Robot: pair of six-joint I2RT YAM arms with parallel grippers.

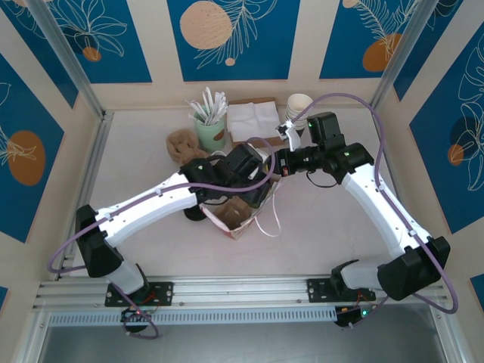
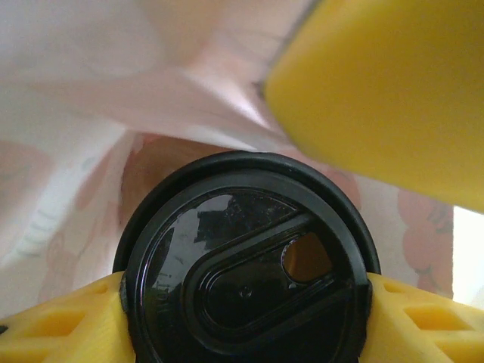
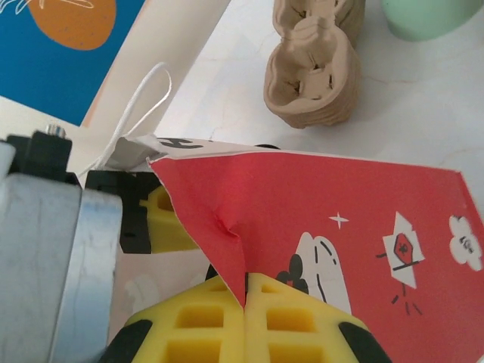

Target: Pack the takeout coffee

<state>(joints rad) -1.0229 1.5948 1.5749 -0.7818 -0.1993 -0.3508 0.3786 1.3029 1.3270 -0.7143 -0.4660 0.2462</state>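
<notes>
The takeout coffee (image 2: 246,272) shows its round black lid with the sip hole, low inside the paper bag, whose pale inner walls (image 2: 83,113) rise around it. My left gripper (image 2: 246,321) is shut on the cup, a yellow finger (image 2: 53,325) pressing each side of the lid. From above, that gripper (image 1: 246,181) reaches into the bag (image 1: 234,219) at mid-table. My right gripper (image 3: 246,295) is shut on the bag's red printed wall (image 3: 340,227), pinching its upper edge. It sits just right of the bag's mouth (image 1: 277,162).
Behind the bag are brown cardboard cup carriers (image 1: 185,145), a mint cup of sticks (image 1: 211,132), white napkins (image 1: 253,121) and stacked white cups (image 1: 299,106). A short black stack of lids (image 1: 195,212) lies left of the bag. One of the bag's handles (image 1: 268,219) trails rightward.
</notes>
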